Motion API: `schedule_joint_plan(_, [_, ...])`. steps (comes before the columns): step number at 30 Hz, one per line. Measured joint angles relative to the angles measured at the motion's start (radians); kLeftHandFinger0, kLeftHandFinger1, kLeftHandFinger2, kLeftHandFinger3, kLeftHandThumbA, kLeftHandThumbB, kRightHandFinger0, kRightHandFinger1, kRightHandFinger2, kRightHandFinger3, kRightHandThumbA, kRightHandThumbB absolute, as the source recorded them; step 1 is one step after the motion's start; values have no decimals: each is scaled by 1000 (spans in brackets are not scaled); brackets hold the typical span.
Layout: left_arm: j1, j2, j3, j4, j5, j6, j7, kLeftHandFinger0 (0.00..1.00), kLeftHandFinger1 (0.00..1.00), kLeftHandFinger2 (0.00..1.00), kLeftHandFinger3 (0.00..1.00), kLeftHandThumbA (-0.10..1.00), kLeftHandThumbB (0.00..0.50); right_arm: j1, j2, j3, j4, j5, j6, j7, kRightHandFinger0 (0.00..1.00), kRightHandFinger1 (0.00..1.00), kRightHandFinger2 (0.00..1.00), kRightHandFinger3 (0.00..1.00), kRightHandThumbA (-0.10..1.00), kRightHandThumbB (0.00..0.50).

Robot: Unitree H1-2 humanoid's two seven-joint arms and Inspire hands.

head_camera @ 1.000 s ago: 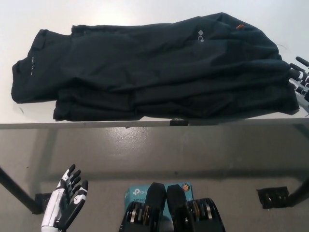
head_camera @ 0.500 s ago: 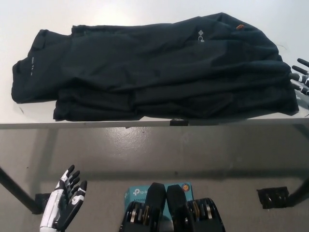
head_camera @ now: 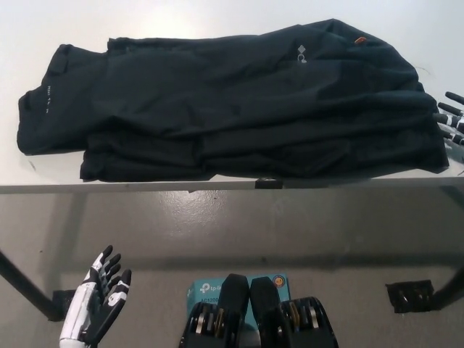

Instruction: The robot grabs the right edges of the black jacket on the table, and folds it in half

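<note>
A black jacket (head_camera: 232, 101) lies across the white table (head_camera: 145, 22), folded over on itself, with a small white logo and an orange tag near its upper right. My black right hand (head_camera: 452, 119) shows only as fingertips at the picture's right edge, just off the jacket's right edge, fingers apart and holding nothing. My white left hand (head_camera: 98, 301) rests open below the table's front edge at the lower left.
The table's front edge (head_camera: 217, 185) runs across the middle of the view. Below it is grey floor, black table legs (head_camera: 25, 290) at left and a black foot (head_camera: 413, 296) at right. A teal box (head_camera: 210, 288) lies on the floor.
My right hand has barely moved at the right edge of the view. The jacket and my left hand have stayed where they were.
</note>
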Motion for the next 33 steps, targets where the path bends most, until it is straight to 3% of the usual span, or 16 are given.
schedule_joint_plan(4, [0, 0, 2, 0, 1, 0, -1, 1000, 1000, 1000, 1000, 611, 52, -6, 14, -46, 24, 7, 3, 19, 1000, 1000, 1000, 1000, 1000, 418])
schedule_joint_plan(7, [0, 0, 2, -6, 2, 1, -1, 1000, 1000, 1000, 1000, 515, 60, -12, 32, -81, 44, 17, 5, 29, 1000, 1000, 1000, 1000, 1000, 441])
schedule_joint_plan(9, [-1, 0, 2, -14, 3, 1, -1, 1000, 1000, 1000, 1000, 510, 60, -17, 43, -95, 52, 21, 7, 34, 1000, 1000, 1000, 1000, 1000, 444])
schedule_joint_plan(11, [-3, 0, 2, -20, 4, 1, -1, 1000, 1000, 1000, 1000, 421, 55, -20, 54, -111, 54, 23, 8, 41, 1000, 1000, 1000, 1000, 1000, 483])
schedule_joint_plan(14, [-6, -1, 3, -19, 4, 0, 0, 1000, 1000, 1000, 1000, 391, 53, -30, 74, -134, 62, 28, 11, 52, 1000, 1000, 1000, 1000, 1000, 487])
schedule_joint_plan(33, [-28, -2, 4, -20, 11, 0, 0, 1000, 1000, 1000, 1000, 432, 111, -86, 135, -92, 115, 13, 23, 100, 1000, 1000, 1000, 1000, 1000, 500])
